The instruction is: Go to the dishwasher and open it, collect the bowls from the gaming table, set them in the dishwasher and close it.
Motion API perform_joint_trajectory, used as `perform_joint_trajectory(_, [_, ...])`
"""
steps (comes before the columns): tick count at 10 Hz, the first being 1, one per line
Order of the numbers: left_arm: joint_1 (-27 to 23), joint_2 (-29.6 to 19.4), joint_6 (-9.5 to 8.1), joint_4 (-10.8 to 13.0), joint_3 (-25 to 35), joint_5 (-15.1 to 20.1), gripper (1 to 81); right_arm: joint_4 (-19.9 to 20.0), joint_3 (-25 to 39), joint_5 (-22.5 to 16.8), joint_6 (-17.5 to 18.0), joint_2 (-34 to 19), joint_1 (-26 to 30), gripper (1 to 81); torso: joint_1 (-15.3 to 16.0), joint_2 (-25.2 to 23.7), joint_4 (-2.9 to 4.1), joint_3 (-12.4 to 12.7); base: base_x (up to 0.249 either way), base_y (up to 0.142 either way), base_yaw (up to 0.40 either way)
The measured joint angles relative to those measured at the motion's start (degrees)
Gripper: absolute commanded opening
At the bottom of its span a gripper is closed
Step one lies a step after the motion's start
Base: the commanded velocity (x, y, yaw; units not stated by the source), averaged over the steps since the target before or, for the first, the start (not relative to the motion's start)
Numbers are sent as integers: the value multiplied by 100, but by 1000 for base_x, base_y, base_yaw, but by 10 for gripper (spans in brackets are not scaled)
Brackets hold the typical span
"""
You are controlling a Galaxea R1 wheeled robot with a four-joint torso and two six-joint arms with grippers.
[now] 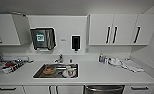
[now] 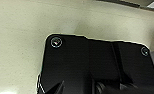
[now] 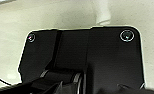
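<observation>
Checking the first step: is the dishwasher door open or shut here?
Shut. In the head view the dishwasher sits below the counter, its steel-grey front upright and flush with the cabinet fronts, no racks showing.

dishwasher (image 1: 104, 89) shut (steel-grey), under counter

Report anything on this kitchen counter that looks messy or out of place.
Nothing is spilled or damaged. The sink holds unwashed dishes, and crumpled cloths lie loose on the counter to its right. The dishwasher looks shut.

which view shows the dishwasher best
The head view: the dishwasher sits at the bottom edge, under the counter right of the sink, its steel-grey front shut. Both wrist views face pale floor, not the appliance.
</observation>
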Motion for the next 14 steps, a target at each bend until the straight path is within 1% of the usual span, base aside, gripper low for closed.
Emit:
perform_joint_trajectory(6, [-11, -2, 0, 0, 2, 0, 811, 9, 0, 0, 0, -85, 17, 811, 1, 2, 0, 0, 120, 0, 0])
perform_joint_trajectory(11, [-23, 0, 0, 0, 2, 39, 811, 15, 18, 20, 2, -116, -15, 811, 1, 2, 0, 0, 0, 0, 0])
perform_joint_trajectory(12, [-17, 0, 0, 0, 5, 41, 811, 15, 82, 28, 2, -149, -22, 811, 1, 2, 0, 0, 0, 0, 0])
perform_joint_trajectory(14, [-9, -33, -5, 0, 112, 46, 811, 15, 441, 61, 2, -347, -35, 811, 1, 2, 0, 0, 0, 0, 0])
